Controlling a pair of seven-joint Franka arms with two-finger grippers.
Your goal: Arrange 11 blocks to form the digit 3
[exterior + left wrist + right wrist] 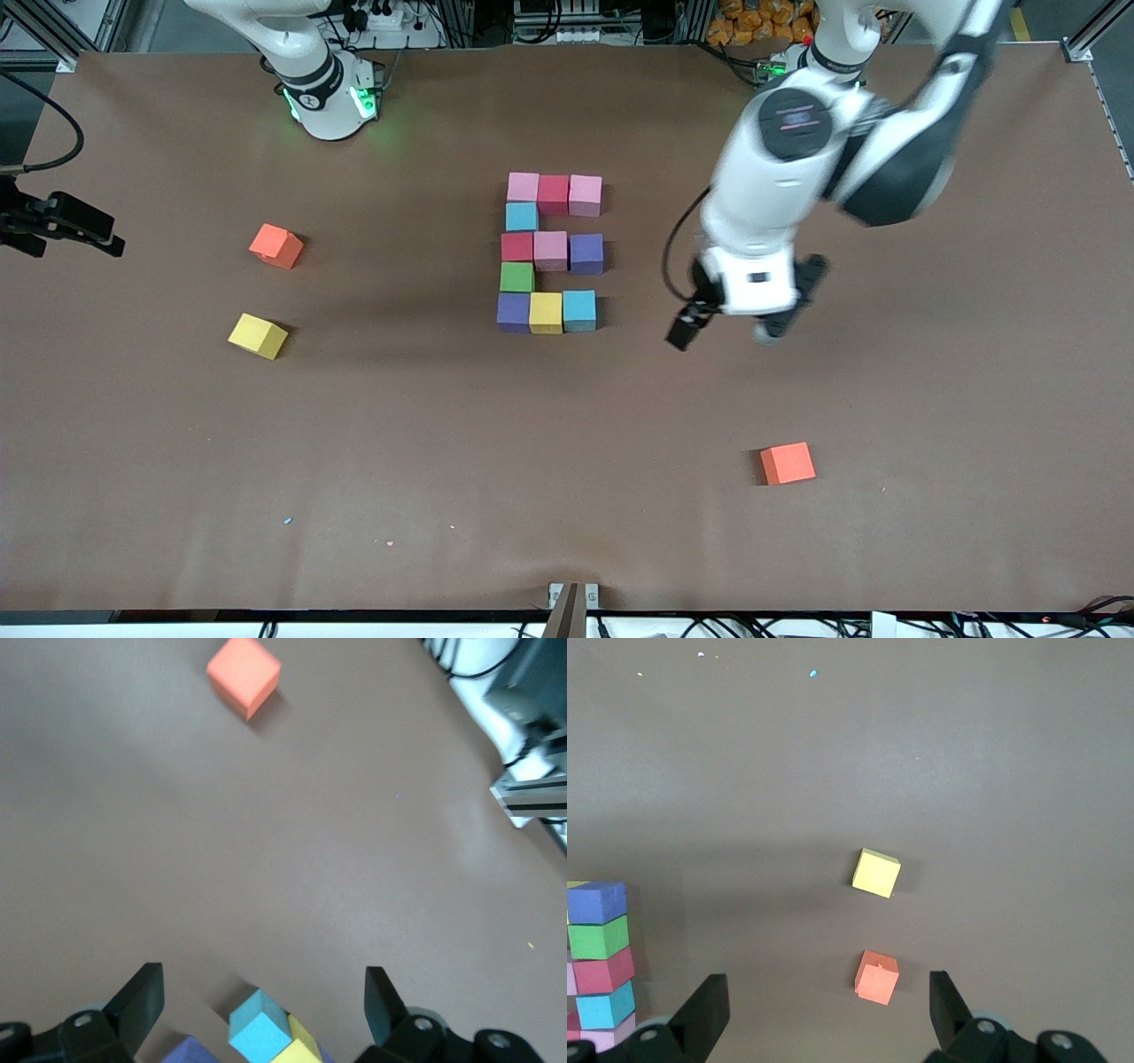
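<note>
The blocks (551,252), eleven of them, sit packed together in the middle of the bench (567,496) as a figure three wide and five tall. The top row is pink, red, pink; under it a single sky-blue one; then red, pink, purple; then a single green one; the bottom row is purple, yellow, sky-blue. Both single blocks stand on the side toward the right arm's end.

The left gripper (732,330) hangs over bare bench just beside the figure's bottom row, toward the left arm's end. Its fingers (142,997) are spread wide and hold nothing; in the left wrist view the sky-blue corner block (260,1028) shows between them, lower down and apart from them.

The right gripper (824,1005) is up at the right arm's end of the bench, fingers spread and empty.

Three loose cubes lie well apart from the figure: an orange cube (276,245) and a yellow cube (258,336) toward the right arm's end, and another orange one (788,462) nearer the front camera.
</note>
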